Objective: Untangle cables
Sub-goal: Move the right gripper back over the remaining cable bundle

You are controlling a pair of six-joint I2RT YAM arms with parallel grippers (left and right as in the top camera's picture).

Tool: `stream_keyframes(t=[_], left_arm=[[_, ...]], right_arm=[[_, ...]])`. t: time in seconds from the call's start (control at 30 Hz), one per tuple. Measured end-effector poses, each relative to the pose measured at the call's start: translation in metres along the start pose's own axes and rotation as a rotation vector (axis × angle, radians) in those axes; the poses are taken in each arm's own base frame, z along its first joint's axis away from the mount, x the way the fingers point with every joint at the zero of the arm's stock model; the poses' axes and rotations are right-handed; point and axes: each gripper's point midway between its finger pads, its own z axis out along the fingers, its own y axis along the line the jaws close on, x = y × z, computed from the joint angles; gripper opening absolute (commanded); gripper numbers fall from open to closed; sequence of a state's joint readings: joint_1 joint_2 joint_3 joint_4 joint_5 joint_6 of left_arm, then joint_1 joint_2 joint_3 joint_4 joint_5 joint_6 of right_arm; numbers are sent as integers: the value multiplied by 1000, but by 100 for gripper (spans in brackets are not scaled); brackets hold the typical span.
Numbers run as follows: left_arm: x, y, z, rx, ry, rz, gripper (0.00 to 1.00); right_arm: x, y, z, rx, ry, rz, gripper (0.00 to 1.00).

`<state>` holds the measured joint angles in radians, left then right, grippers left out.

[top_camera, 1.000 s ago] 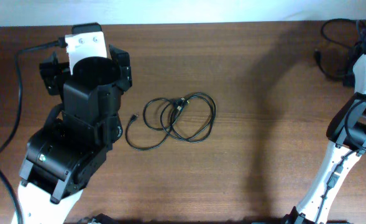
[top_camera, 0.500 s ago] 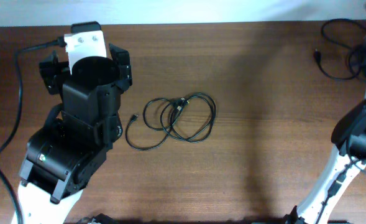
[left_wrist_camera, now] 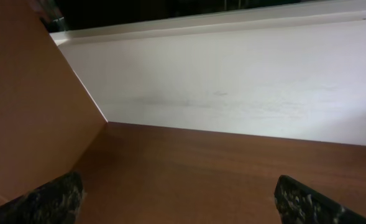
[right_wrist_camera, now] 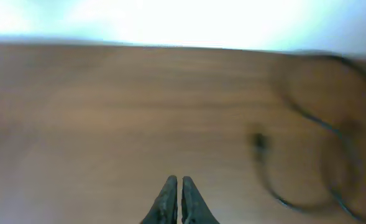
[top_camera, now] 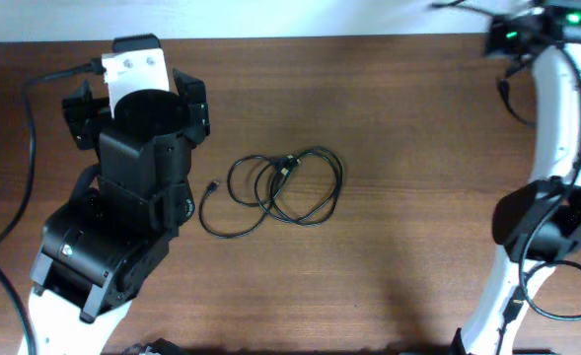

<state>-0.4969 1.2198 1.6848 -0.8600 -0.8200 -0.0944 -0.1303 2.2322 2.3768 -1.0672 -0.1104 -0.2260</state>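
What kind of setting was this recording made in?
Probably a robotics lab workbench: a wooden table against a plain white wall, a left arm and right arm stationed at it, and a tangled black cable laid out mid-table.

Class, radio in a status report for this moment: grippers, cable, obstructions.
Left gripper open, empty. Right gripper shut, empty. Tangled cable on table, neither arm touching. Nothing lying over it.

The black left arm (top_camera: 122,212) is stretching from the 7 o'clock corner toward 11 o'clock, and the left gripper (left_wrist_camera: 179,200) is holding its fingers wide apart. The white right arm (top_camera: 558,108) is running from 5 o'clock up to 1 o'clock, with the right gripper (right_wrist_camera: 176,200) pressing its fingers together on nothing.
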Motion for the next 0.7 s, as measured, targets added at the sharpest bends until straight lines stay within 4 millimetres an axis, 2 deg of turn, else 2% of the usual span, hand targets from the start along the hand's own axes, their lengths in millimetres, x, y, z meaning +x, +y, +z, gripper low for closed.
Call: stream_keyframes(t=[0.03,0.07,0.1,0.27,0.43,0.53,0.67,0.7], left_arm=[[2,0,0,-1,7,8,99],[5,0,0,-2,17,19,99],[7,1,0,-2,24,26,99],[10,1,0,-3,34,37,99],[10,1,0,-3,34,37,99],[10,1,0,-3,35,38,99],[11,1,0,-4,39,45,99],[11,1,0,-4,39,46,99]], right_arm=[[3,13,0,-40,16,-36,4],[11,48,0,-150,46,-157,4],[20,74,-2,-228,76,-244,4],[61,146,-19,-445,200,-490,4],[89,191,-37,-583,276,-621,4],[106,206,-50,-653,328,-677,4],[113,225,-56,-700,333,-742,4],[113,230,-56,-707,326,-756,8]])
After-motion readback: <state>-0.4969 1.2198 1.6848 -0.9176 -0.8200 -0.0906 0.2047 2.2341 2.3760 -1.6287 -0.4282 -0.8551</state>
